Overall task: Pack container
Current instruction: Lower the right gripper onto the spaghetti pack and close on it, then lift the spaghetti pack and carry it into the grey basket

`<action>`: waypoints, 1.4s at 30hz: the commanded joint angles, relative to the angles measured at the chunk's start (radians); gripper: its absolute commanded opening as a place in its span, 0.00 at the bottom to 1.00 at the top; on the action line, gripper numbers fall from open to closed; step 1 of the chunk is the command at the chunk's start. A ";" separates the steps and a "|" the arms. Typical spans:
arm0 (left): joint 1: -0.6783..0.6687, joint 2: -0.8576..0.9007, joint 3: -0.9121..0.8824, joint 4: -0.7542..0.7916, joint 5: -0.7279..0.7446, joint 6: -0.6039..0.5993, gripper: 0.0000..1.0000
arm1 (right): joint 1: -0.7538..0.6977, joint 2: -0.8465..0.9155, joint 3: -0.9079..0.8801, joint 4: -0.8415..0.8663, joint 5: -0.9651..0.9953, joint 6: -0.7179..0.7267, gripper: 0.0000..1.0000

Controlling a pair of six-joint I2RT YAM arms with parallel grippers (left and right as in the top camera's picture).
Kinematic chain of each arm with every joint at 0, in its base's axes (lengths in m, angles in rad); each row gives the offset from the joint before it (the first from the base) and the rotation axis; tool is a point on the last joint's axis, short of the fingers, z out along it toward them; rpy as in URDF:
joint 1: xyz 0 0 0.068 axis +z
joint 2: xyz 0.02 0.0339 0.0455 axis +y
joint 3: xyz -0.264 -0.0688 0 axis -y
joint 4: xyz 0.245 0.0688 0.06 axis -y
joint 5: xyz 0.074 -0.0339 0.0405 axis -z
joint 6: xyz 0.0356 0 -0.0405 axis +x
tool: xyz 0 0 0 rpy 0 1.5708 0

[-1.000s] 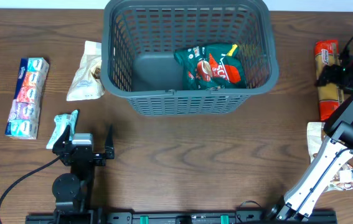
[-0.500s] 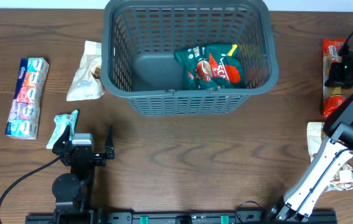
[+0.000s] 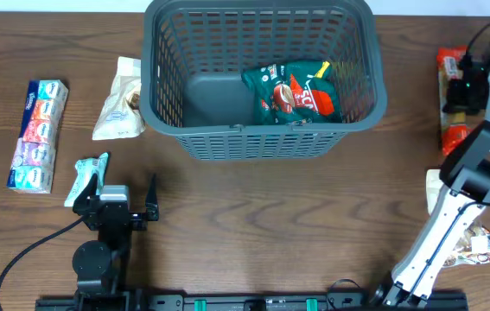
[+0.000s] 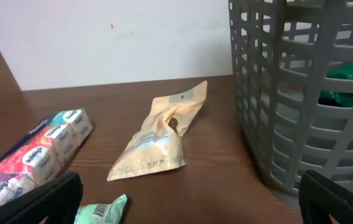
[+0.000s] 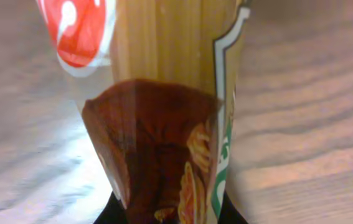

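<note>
The container [image 3: 262, 142] is sitting at the far middle of the tabletop [image 3: 253, 233], well to the left of the right gripper [image 3: 469, 88] and ahead and to the right of the left gripper [image 3: 125, 192]. It is already holding a green snack bag [image 3: 295, 91] against its right side. The change is happening at the right gripper: a second ago it was working in over the spaghetti pack [image 3: 450, 138], and now it is clamping the pack's middle. The wrist view shows the pack [image 5: 164, 124] filling the gap between the jaws. The pack's ends are also lying slightly differently in the overhead view, so it is probably starting to come up, though I cannot tell whether it is leaving the wood. The spaghetti is likely becoming the next item to go in, and the carry leftward is going to need height to clear the thick rim. The left gripper is resting wide open and empty, unmoved. A small teal wrapper [image 3: 89, 177] is lying just beside its left finger. Beyond that, a beige snack pouch [image 3: 119, 108] is lying next to the container's wall, and a tissue multipack [image 3: 37, 134] is lying further left. Pale packets [image 3: 439, 186] are lying under the right arm, behind its gripper, and no loose item is blocking its path to the container.
</note>
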 commanded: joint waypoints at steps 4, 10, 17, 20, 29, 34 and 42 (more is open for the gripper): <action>0.006 -0.006 -0.025 -0.020 -0.004 0.006 0.99 | 0.033 -0.169 0.099 0.000 -0.004 0.093 0.01; 0.006 -0.006 -0.025 -0.020 -0.004 0.006 0.99 | 0.033 -0.320 0.106 -0.045 -0.004 0.101 0.01; 0.006 -0.006 -0.025 -0.020 -0.004 0.006 0.99 | 0.040 -0.559 0.106 -0.047 -0.060 0.099 0.01; 0.006 -0.006 -0.025 -0.020 -0.004 0.006 0.99 | 0.050 -0.653 0.106 -0.042 -0.118 0.103 0.01; 0.006 -0.006 -0.025 -0.020 -0.004 0.006 0.99 | 0.166 -0.814 0.106 -0.071 -0.223 0.103 0.01; 0.006 -0.006 -0.025 -0.020 -0.004 0.006 0.99 | 0.367 -0.847 0.107 -0.063 -0.229 0.041 0.01; 0.006 -0.006 -0.025 -0.020 -0.004 0.006 0.99 | 0.736 -0.849 0.122 -0.040 -0.099 -0.069 0.01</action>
